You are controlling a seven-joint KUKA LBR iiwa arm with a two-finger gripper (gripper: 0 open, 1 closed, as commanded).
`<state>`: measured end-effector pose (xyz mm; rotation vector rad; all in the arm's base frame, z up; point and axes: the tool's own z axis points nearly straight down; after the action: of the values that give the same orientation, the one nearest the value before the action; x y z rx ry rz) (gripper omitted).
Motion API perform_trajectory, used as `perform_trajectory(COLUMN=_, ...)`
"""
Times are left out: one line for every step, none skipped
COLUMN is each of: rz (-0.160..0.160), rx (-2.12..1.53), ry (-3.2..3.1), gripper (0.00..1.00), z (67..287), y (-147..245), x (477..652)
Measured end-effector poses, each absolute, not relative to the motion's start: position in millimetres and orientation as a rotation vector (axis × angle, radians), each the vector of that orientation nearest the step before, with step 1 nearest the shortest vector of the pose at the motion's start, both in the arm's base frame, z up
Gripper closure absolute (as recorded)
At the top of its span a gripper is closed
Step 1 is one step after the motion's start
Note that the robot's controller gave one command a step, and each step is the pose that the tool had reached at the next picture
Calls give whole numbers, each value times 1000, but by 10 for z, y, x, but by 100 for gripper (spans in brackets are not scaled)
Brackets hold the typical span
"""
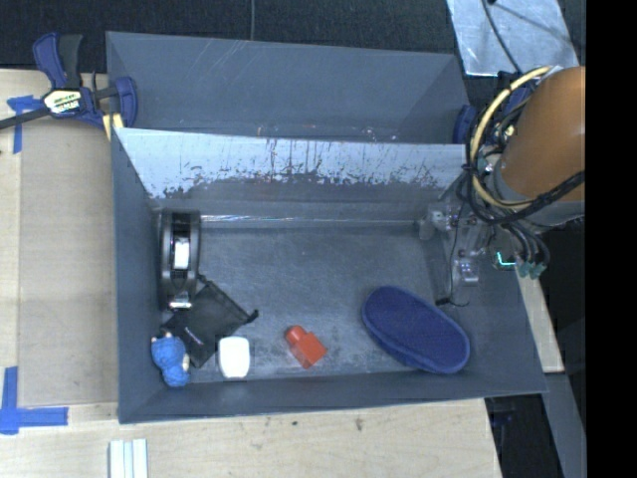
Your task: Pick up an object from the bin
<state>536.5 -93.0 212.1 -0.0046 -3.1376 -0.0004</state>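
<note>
Gripper (pixel 451 292) hangs just beside the blue oval pad (pixel 415 329), a position suiting a grasp; claw width I cannot tell.

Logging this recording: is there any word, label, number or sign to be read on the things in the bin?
None can be read.
Black round thing at the bin's left: a white patch on it, too small to read.
Blue oval pad, orange piece, white block, blue lump: no print seen.
</note>
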Motion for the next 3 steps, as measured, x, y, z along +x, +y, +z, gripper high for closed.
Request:
perform_trajectory(rz=2, rx=203, ry=-3131, gripper=0, z=698, y=-598, x=5111)
perform_trajectory(rz=5, rx=206, ry=-3141, gripper=100, z=752, y=-604, x=5140)
perform_trajectory(rz=6, rx=227, ry=-3147, gripper=100, z=1705, y=-1176, x=5236)
